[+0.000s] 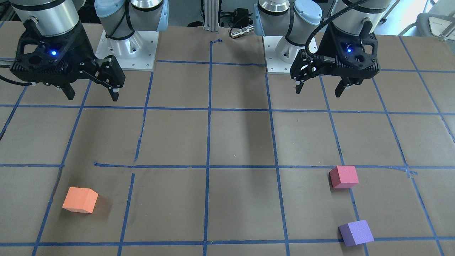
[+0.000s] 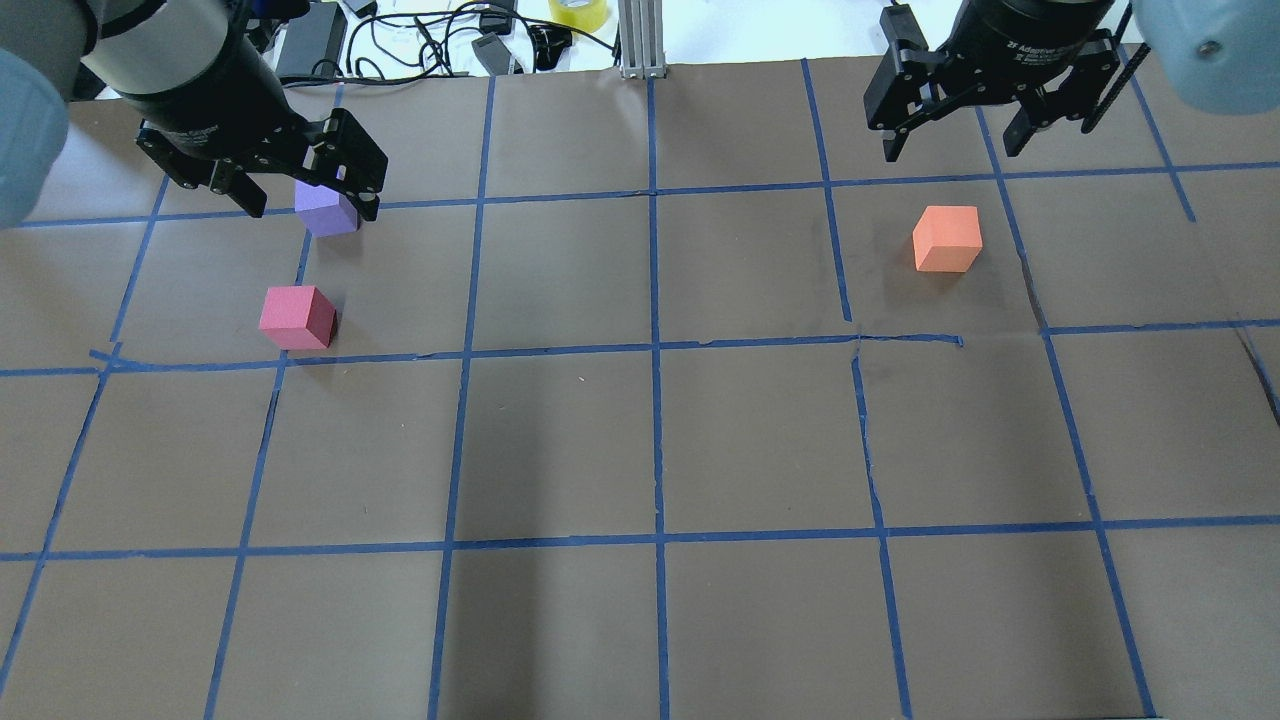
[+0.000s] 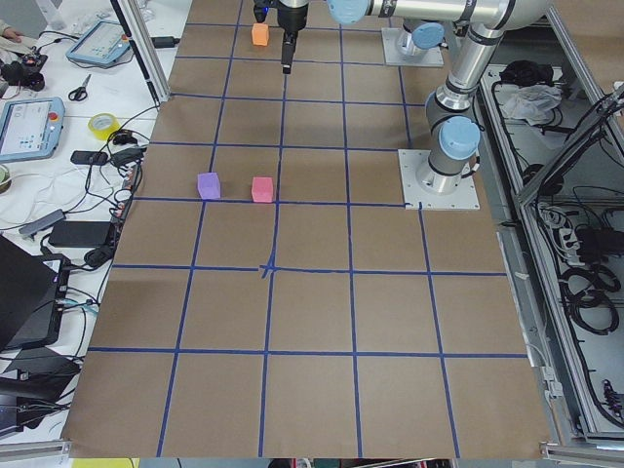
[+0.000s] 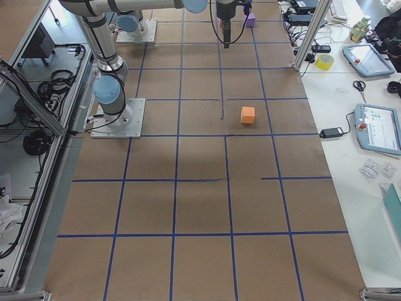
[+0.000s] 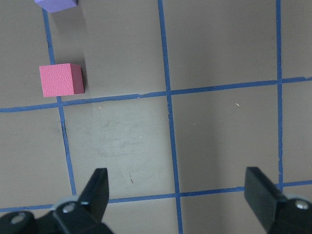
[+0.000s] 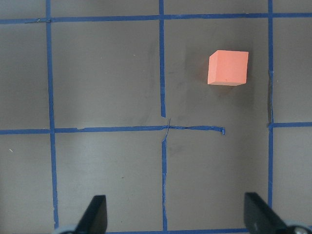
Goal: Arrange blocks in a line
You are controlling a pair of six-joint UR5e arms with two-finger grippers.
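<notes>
Robotics lab I operate remotely, arm bases bolted to a brown table gridded with blue tape, teach pendants, cables, tape roll alongside.

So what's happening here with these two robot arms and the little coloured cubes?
Nothing is being held at this moment. The left gripper and the right gripper both hang open above the table. Nothing is lined up yet: the orange block sits alone on the robot's right side, while the pinkish-red block and the purple block lie near each other, not touching, on its left.

Orange block matte, foam-like; table covered in dull brown paper (blue tape lines).
</notes>
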